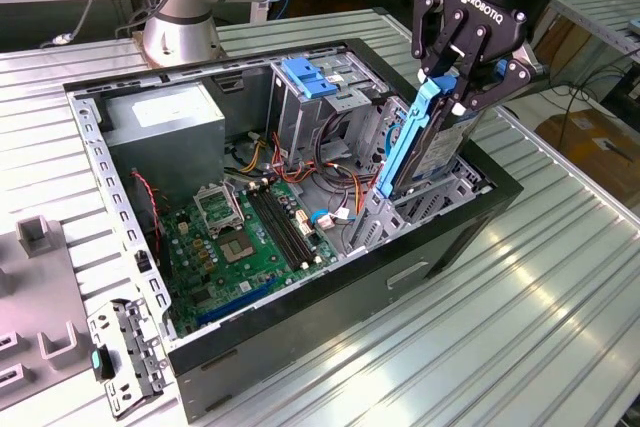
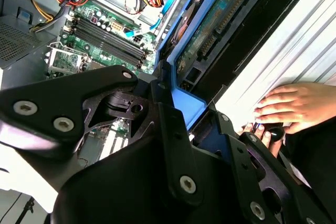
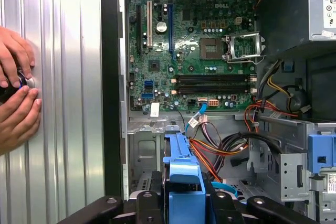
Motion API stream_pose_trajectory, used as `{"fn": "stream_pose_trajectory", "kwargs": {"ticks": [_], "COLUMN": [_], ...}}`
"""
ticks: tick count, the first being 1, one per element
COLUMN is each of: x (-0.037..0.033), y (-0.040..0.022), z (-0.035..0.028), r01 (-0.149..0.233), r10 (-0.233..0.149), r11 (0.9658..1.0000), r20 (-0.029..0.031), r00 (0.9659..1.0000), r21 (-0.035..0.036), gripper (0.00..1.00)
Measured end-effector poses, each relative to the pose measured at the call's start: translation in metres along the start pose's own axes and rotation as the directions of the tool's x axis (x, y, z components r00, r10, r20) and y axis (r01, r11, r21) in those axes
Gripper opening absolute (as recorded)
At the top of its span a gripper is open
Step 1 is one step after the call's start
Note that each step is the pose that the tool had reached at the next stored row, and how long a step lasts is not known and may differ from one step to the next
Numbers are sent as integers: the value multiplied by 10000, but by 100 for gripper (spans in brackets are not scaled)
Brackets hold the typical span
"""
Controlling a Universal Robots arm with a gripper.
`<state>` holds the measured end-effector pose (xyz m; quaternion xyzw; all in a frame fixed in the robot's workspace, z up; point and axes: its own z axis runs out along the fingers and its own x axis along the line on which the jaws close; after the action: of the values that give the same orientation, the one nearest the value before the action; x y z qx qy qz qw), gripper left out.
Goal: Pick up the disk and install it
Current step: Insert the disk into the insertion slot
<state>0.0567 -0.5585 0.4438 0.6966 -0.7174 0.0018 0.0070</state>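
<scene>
Disk (image 1: pixel 422 152) upright, top clamped by gripper (image 1: pixel 468 87) — bottom inside case (image 1: pixel 300 332)

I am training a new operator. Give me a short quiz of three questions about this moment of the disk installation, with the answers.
1. True or false: the gripper is shut on the disk.
2. The disk is: A lying flat; B held steeply on edge, lower end reaching into the open case; C lying apart from the gripper.
3. Fill in: in the first wrist view, a person's ____ are on the table beside the case.
Key: 1 true; 2 B; 3 hands.
</scene>
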Motion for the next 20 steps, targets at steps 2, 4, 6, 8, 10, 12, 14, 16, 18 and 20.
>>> {"fn": "stream_pose_trajectory", "kwargs": {"ticks": [2,4,6,8,10,12,14,16,18,20], "x": [0,0,0,0,-1,-1,-2,-3,-3,-4], "y": [0,0,0,0,-1,-1,-2,-2,-2,-2], "z": [0,0,1,28,67,116,191,230,266,303], "r01": [0,0,0,0,0,1,0,1,4,6], "r10": [0,0,0,0,0,-1,0,-1,-4,-6], "r11": [10000,10000,10000,10000,10000,10000,10000,10000,10000,10000], "r20": [0,-1,-1,2,-3,-3,-2,-2,-3,-3], "r00": [10000,10000,10000,10000,10000,10000,10000,10000,10000,10000], "r21": [0,-1,-2,0,0,0,0,0,1,0], "gripper": [37,38,44,51,51,51,42,30,18,18]}}
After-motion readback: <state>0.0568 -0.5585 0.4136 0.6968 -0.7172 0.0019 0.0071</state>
